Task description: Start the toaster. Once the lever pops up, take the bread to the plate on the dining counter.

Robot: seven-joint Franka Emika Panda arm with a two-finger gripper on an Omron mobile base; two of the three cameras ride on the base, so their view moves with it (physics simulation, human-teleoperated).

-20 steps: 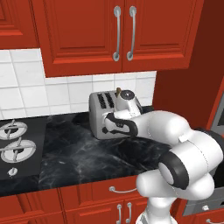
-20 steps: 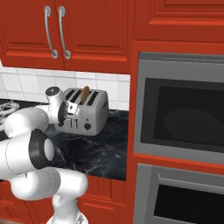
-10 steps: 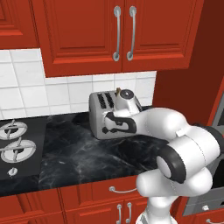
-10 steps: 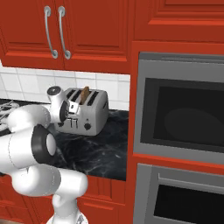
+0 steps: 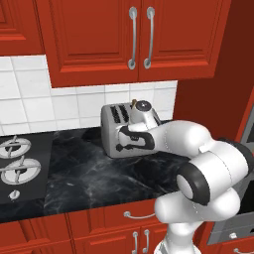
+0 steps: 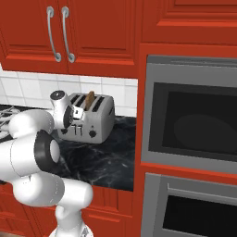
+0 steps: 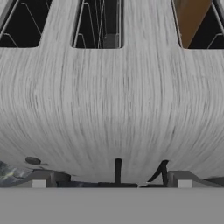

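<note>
Toaster (image 5: 115,133), a boxy silver-grey four-slot model, stands on the black marble table (image 5: 94,173) against the white tiled wall (image 5: 64,106), with the robot's gripper (image 7: 111,181) poised just above its front edge, jaws spread wide and holding nothing. The hand view looks straight down on the brushed-metal top, where three dark slots line the far side from the fingertips (image 7: 43,179); the slot farthest to one side carries the tan-brown bread (image 7: 191,19), while the others show bare wire guides. That close look hides the toaster's face, which the right base view supplies: black round knobs and small sliders on the front, just below the hand, and the slice (image 6: 90,98) standing upright out of a slot beyond the gripper. The left base view shows the appliance from its other end, largely masked by the white arm, with a sliver of bread (image 5: 134,103) peeking behind the wrist and stove burners (image 5: 15,166) well off to the side. The right base view best shows the built-in oven (image 6: 192,122) set in red cabinetry (image 6: 92,32) beside the table.
</note>
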